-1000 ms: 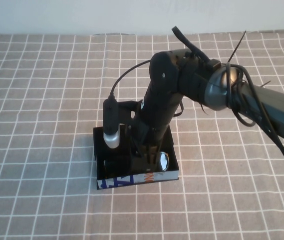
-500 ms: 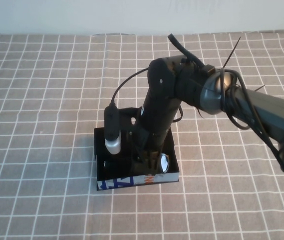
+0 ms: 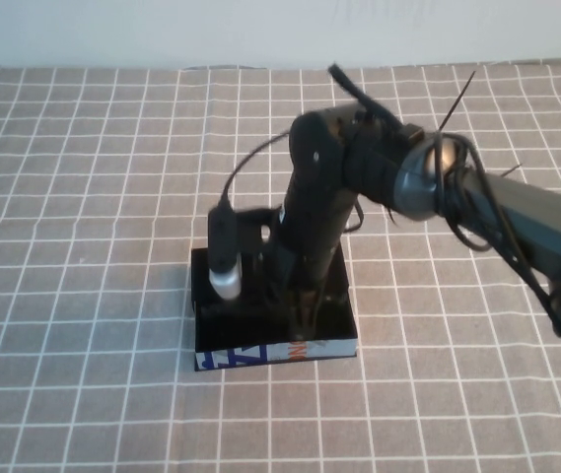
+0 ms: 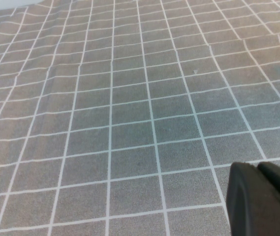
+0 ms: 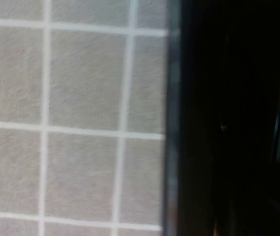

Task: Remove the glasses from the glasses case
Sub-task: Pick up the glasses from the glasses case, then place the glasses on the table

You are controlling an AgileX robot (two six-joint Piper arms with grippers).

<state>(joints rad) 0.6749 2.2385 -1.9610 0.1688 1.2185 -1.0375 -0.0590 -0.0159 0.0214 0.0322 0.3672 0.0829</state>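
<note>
The glasses case [image 3: 260, 353] is a small black open box with a white, blue and orange front edge, standing on the checked cloth. My right gripper [image 3: 303, 313] reaches straight down into it, near its front right part. The case's dark inside hides the gripper's tips. The glasses are hidden in the high view. The right wrist view shows only the case's wall [image 5: 171, 123] and a dark interior where I cannot make them out. My left gripper [image 4: 260, 196] shows only in the left wrist view, shut and empty above bare cloth.
A black cylinder with a white tip [image 3: 224, 266] hangs off my right arm over the case's left half, with a cable looping up from it. The grey checked cloth [image 3: 83, 197] covers the table on all sides. A white wall runs along the far edge.
My right gripper has sunk lower into the case. The shiny lens that showed at the case's front right no longer shows.
</note>
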